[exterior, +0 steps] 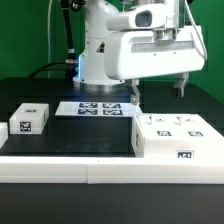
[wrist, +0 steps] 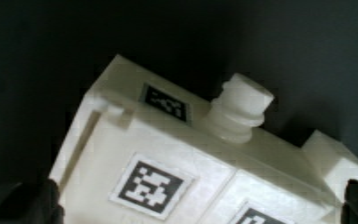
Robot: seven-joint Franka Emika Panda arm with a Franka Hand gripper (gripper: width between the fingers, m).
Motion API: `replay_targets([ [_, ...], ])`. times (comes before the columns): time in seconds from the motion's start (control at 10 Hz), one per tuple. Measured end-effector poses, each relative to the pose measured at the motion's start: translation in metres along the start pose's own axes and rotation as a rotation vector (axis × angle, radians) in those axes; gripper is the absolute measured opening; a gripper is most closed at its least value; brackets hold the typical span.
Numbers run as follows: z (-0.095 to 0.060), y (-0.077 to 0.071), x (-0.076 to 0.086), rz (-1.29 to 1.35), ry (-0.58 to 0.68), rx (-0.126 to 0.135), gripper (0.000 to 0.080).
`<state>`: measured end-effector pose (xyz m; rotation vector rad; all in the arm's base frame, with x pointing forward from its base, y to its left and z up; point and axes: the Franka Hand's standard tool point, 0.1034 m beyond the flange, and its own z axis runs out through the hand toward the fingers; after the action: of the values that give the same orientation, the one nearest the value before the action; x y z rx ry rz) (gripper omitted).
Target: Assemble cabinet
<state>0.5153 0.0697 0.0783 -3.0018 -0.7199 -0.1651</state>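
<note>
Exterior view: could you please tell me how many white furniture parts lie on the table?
At least 3: a small tagged piece and one cut off by the edge at the exterior view's left, the cabinet at its right. More may hide behind the arm.

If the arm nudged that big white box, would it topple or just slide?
Probably slide: the cabinet looks low and wide, lying flat on the table, so tipping seems unlikely. Its hard, boxy plastic look suggests it would stay stiff. The smooth faces may be slippery to grip.
</note>
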Motion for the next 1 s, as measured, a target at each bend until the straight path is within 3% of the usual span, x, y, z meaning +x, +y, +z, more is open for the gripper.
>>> replay_targets([
  [0.4,0.000,-0.007,0.002,0.293,0.004,0.024,0.0797],
  [0.7,0.006,-0.028,-0.008,0.598,-0.017,0.006,0.0797],
  [1.0,0.009,-0.031,-0.012,0.651,-0.013,0.004,0.0797],
])
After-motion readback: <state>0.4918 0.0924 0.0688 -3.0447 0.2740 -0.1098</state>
